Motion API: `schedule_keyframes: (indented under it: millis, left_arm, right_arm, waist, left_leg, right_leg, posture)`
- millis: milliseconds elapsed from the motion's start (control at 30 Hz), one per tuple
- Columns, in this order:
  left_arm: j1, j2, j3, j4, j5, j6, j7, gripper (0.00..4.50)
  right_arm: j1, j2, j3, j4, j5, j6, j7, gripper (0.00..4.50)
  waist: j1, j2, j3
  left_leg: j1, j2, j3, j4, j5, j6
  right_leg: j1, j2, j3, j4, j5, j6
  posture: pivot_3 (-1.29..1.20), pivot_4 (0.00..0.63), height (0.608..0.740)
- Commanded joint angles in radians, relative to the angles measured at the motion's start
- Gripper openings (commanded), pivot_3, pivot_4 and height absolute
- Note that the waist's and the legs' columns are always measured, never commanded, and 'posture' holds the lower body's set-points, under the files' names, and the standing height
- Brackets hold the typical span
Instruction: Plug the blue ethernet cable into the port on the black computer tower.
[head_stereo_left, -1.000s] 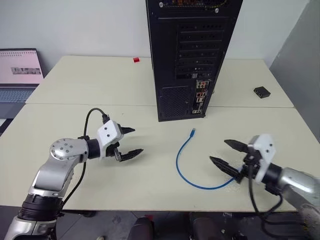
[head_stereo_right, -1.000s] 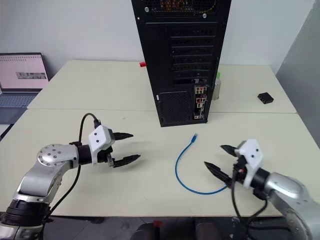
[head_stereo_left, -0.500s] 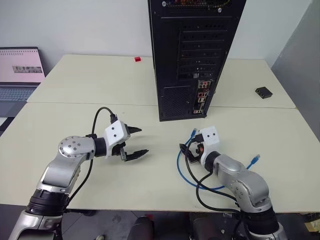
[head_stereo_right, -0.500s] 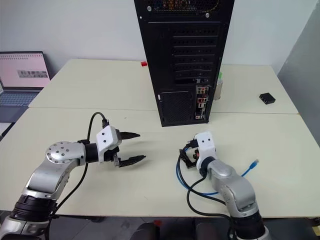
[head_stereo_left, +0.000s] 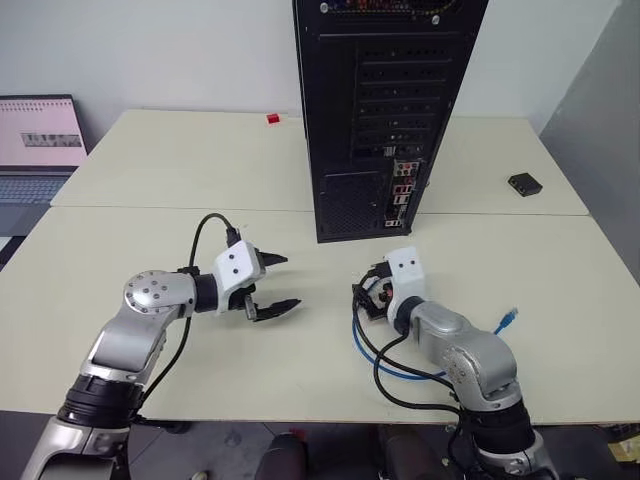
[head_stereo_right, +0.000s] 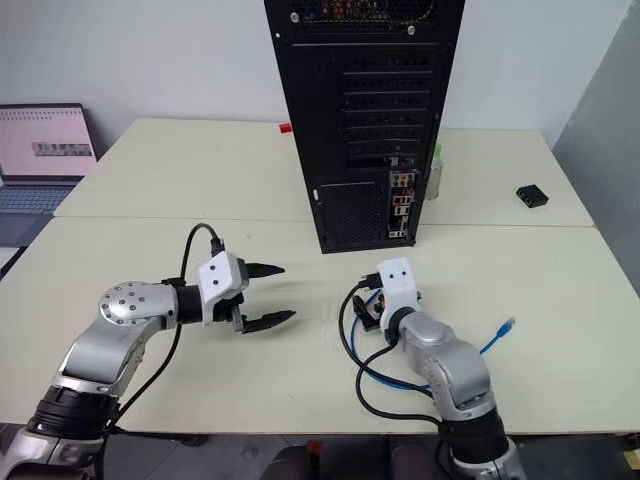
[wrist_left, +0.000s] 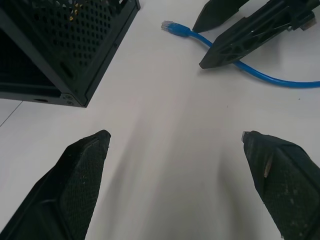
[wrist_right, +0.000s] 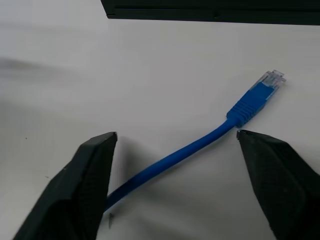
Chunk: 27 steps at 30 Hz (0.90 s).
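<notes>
While my right gripper (wrist_right: 175, 145) is low over the table (head_stereo_left: 180, 180), its two fingers (wrist_right: 82, 185) stand apart, one on each side of the blue ethernet cable (wrist_right: 200, 142), and they do not clamp it. The cable lies flat on the table between them, and its plug (wrist_right: 260, 90) rests just past my fingertips, pointing toward the black computer tower (head_stereo_left: 385, 100). From the plug the cable makes a loop back under my right arm, toward the near edge of the table, and its other plug (head_stereo_left: 510, 319) lies nearer the right edge. The tower stands upright in the middle of the table, close to the far edge, with its rear face turned to me. The port (head_stereo_left: 401, 198) is in the group of small coloured connectors low on this face; I cannot tell it more exactly. My left gripper (head_stereo_left: 278, 285) hangs just above the table, left of the cable, fingers (wrist_left: 80, 175) wide apart and holding nothing. A small black box (head_stereo_left: 524, 183) lies near the right edge, and an open laptop (head_stereo_left: 38, 140) sits beyond the left edge.
</notes>
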Motion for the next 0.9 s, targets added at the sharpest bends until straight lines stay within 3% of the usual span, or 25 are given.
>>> schedule_keyframes:
  millis: [33, 433, 600, 733, 900]
  left_arm:
    - [-0.025, -0.005, 0.003, 0.002, 0.008, -0.024, 0.001, 4.5]
    - [-0.042, -0.014, 0.0, 0.036, 0.02, -0.039, -0.003, 4.5]
    - [-0.065, -0.011, -0.001, 0.068, 0.01, -0.047, -0.03, 4.5]
    - [-0.101, -0.011, -0.018, 0.087, -0.012, -0.053, -0.102, 4.5]
    - [-0.149, -0.03, -0.045, 0.123, -0.009, -0.08, -0.16, 4.5]
  right_arm:
    - [-0.004, 0.008, 0.003, 0.02, -0.013, 0.009, 0.011, 3.06]
    - [-0.006, -0.026, -0.03, -0.015, -0.022, -0.006, 0.062, 0.01]
    - [-0.017, -0.12, 0.024, -0.089, 0.002, -0.019, 0.186, 0.01]
    - [-0.068, -0.285, 0.103, -0.173, 0.029, -0.059, 0.381, 0.01]
    - [-0.124, -0.401, 0.16, -0.208, 0.038, -0.096, 0.519, 0.01]
  waist:
    - [-0.002, 0.0, 0.0]
    - [-0.005, 0.0, 0.0]
    - [-0.006, 0.0, 0.0]
    - [-0.007, 0.0, 0.0]
    - [-0.011, 0.0, 0.0]
  left_leg:
    - [0.0, 0.0, 0.0, 0.0, 0.0, 0.0]
    - [0.0, 0.0, 0.0, 0.0, 0.0, 0.0]
    - [0.0, 0.0, 0.0, 0.0, 0.0, 0.0]
    - [-0.001, 0.0, -0.001, 0.0, 0.0, 0.0]
    - [-0.001, 0.0, -0.001, 0.0, 0.0, 0.0]
  right_leg:
    - [0.0, 0.0, 0.0, 0.0, 0.0, 0.0]
    - [0.0, 0.0, 0.0, 0.0, 0.0, 0.0]
    - [0.0, 0.0, 0.0, 0.0, 0.0, 0.0]
    - [0.0, 0.0, -0.001, 0.0, 0.0, 0.0]
    - [0.0, 0.0, -0.001, 0.0, 0.0, 0.0]
  posture:
    - [0.0, 0.15, 0.74]
    - [0.0, 0.15, 0.74]
    - [0.0, 0.15, 0.74]
    - [0.0, 0.15, 0.74]
    - [0.0, 0.15, 0.74]
